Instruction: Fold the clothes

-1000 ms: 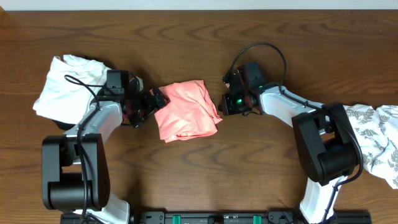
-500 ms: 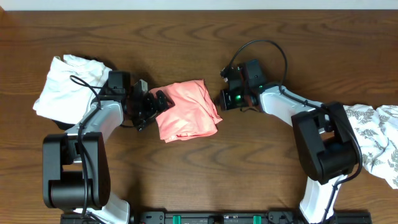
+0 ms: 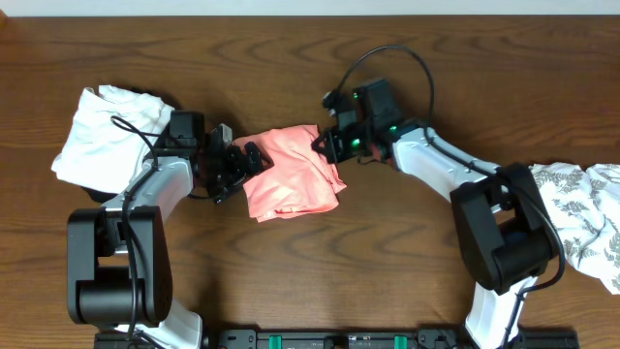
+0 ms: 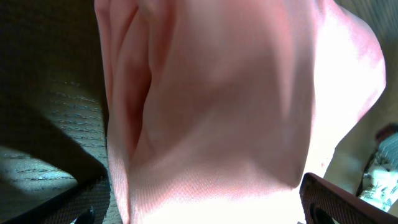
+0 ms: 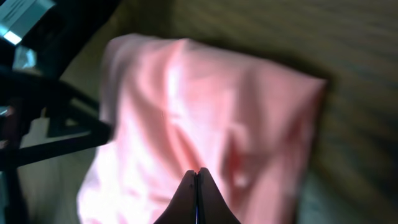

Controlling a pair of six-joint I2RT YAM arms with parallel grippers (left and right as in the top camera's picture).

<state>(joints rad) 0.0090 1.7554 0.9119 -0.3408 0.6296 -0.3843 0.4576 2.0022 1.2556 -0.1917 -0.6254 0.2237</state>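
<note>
The clothes, a salmon-pink garment [image 3: 291, 173], lie folded in a rough square at mid-table. My left gripper [image 3: 242, 160] is at its left edge, open. In the left wrist view the pink fabric [image 4: 236, 106] fills the frame and runs between the two wide-set fingers [image 4: 348, 199], which do not pinch it. My right gripper [image 3: 325, 143] is at the garment's upper right corner, shut. In the right wrist view its closed fingertips [image 5: 197, 196] hover over the pink cloth [image 5: 205, 118] with nothing between them.
A plain white folded garment [image 3: 102, 136] lies at the far left behind the left arm. A white cloth with grey leaf print [image 3: 586, 218] lies at the right edge. The arms' black base [image 3: 339, 339] runs along the front edge.
My right gripper has swung left and now sits at the garment's upper right corner, still shut. The left gripper has shifted slightly onto the garment's left edge and stays open.
</note>
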